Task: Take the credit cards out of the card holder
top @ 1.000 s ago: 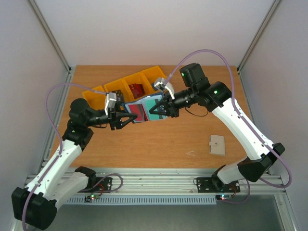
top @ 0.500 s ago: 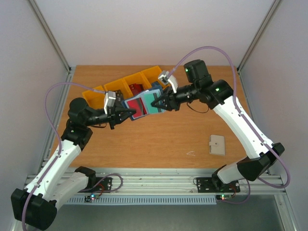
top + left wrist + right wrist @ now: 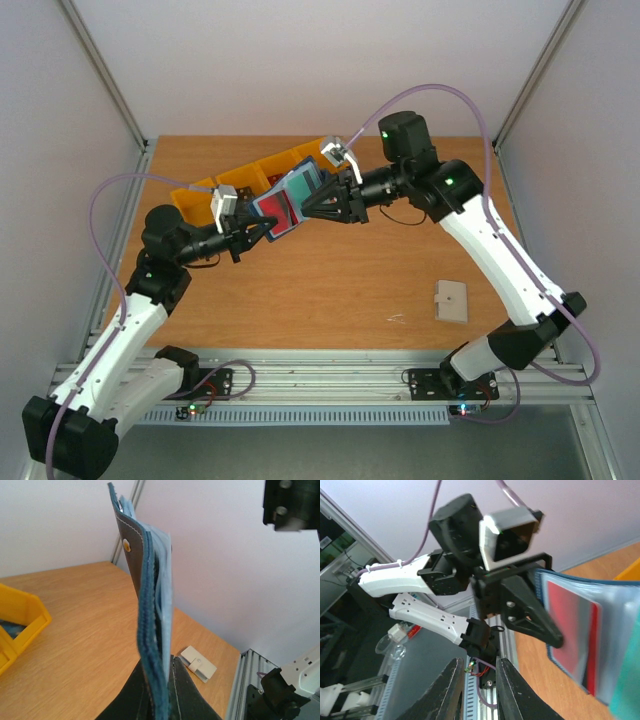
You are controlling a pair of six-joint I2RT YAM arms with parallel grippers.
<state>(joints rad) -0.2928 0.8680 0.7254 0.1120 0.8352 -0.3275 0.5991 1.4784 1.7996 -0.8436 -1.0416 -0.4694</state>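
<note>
The dark navy card holder hangs open in the air above the table's middle, near the yellow bins. A red card and a teal card sit in its clear pockets. My left gripper is shut on the holder's lower left edge. In the left wrist view the holder stands edge-on, clamped in that gripper. My right gripper is open and empty, close in front of the card faces. The right wrist view shows its parted fingers left of the holder, the red card and the left gripper.
A row of yellow bins stands at the back left, just behind the raised holder, and shows in the left wrist view. A beige square pad lies at the right front, also in the left wrist view.
Both grippers and the holder have moved toward the back left, and the right gripper has also moved up. The holder now tilts more steeply and covers part of the bins.
</note>
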